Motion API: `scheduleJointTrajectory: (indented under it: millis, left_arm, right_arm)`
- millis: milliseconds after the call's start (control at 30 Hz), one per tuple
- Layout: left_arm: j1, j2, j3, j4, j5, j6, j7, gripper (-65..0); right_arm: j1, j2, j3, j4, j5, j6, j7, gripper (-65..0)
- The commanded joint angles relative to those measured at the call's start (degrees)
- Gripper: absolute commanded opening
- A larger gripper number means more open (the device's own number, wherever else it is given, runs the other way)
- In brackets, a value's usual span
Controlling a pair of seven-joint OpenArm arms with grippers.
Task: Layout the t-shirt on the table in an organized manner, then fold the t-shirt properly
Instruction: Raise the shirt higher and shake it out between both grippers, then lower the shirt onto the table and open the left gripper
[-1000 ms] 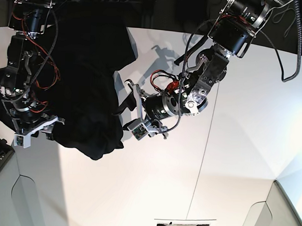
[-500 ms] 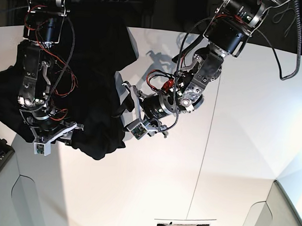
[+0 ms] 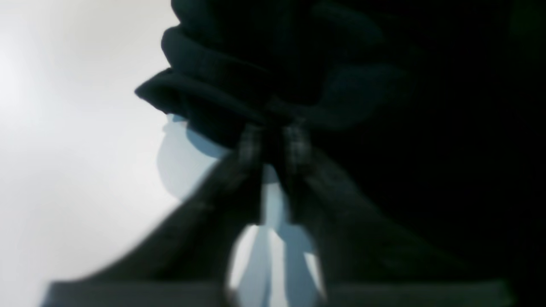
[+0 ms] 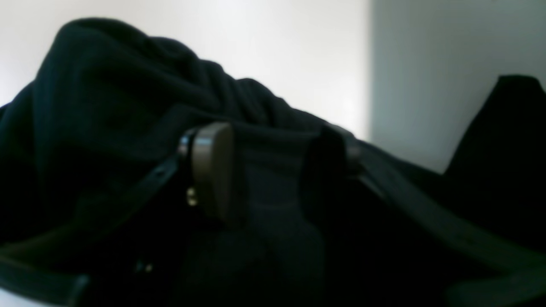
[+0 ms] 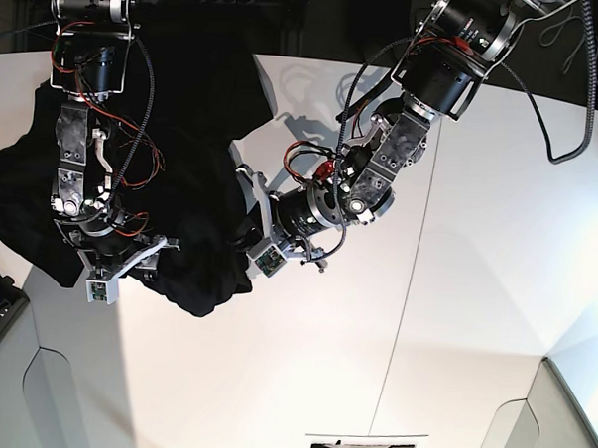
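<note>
Parted right gripper (image 4: 273, 170) jaws over crumpled black t-shirt (image 4: 128, 106)

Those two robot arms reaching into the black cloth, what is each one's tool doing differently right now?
The left tool is pinched shut on a rolled edge of the crumpled black cloth t-shirt, beside bare smooth white table. The right tool stands open, its fingers apart with dark fabric between them but no squeeze visible. The left grips at the shirt's border; the right sits over the heap. Both are at the same shirt.
</note>
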Motion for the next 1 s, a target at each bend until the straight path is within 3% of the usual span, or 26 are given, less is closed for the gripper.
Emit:
scheduleJointTrajectory:
  millis: [0,200,300,433,600,967]
  left_arm:
    - [-1.4,0.4,-0.2,0.9,-0.6,0.0,-1.7,-65.0]
    - [-1.4,0.4,-0.7,1.0,2.6,0.5,-1.7,-65.0]
    - [-1.2,0.3,-3.3,1.8,2.3,0.5,-1.5,-65.0]
    - [0.2,-0.7,-7.3,5.8,-1.0,-0.1,0.7,-65.0]
    - [4.5,-3.5,-10.4,13.6,-5.4,-4.3,3.1,-65.0]
    - [15.7,-12.0,-21.8,26.4,-5.7,-4.3,3.1,-65.0]
  right_arm:
    - [1.4,0.3,0.0,0.8,0.0,0.5,1.3,-37.3]
    - [1.4,0.3,0.0,0.8,-8.6,0.3,2.8,-55.4]
    - [1.4,0.8,0.0,0.8,-10.5,-2.1,4.6,-65.0]
    - [1.4,2.4,0.0,0.8,-10.5,-2.6,4.4,-65.0]
    - [1.4,4.9,0.2,0.8,-10.4,-2.6,3.5,-65.0]
    - [1.3,7.9,0.5,0.7,-10.4,-3.5,3.0,-65.0]
